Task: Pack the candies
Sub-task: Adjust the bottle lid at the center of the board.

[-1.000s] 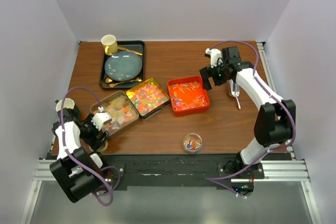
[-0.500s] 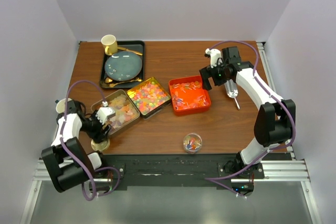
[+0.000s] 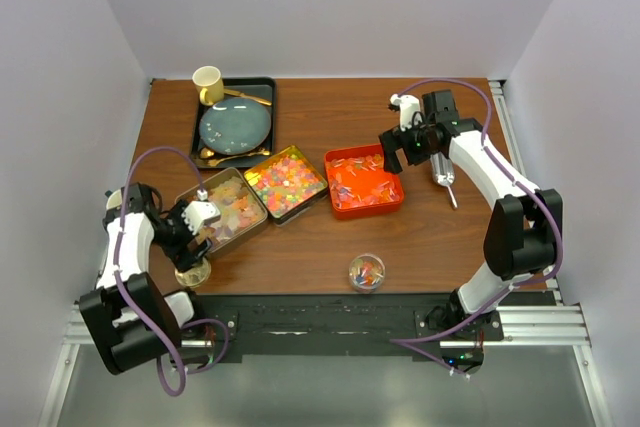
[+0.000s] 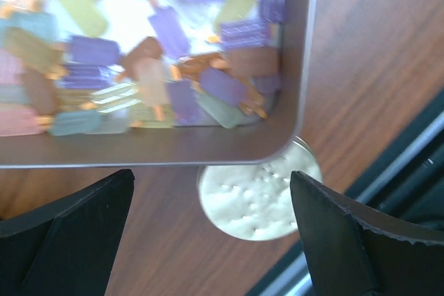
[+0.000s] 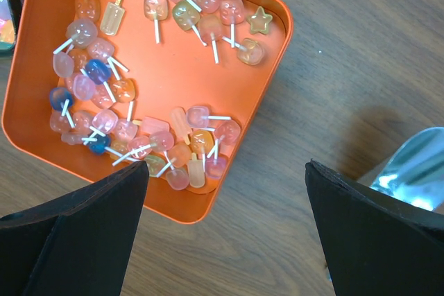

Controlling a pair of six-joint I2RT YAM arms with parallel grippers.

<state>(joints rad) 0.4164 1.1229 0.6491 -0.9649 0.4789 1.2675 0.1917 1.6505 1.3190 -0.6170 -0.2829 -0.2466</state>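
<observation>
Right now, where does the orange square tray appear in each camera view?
Top external: the orange square tray sits right of centre on the table.
Left wrist: not in it.
Right wrist: it fills the upper left.
Shared landmark: the shiny metal scoop, to the right of the tray in both those views.

Bright even light, soft shadows, left wrist view blurred

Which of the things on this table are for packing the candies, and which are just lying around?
For the job: candies, candy tins, small jar, metal scoop, gold lid.
Lying about: black tray, blue plate, yellow cup, gold cutlery.
</observation>
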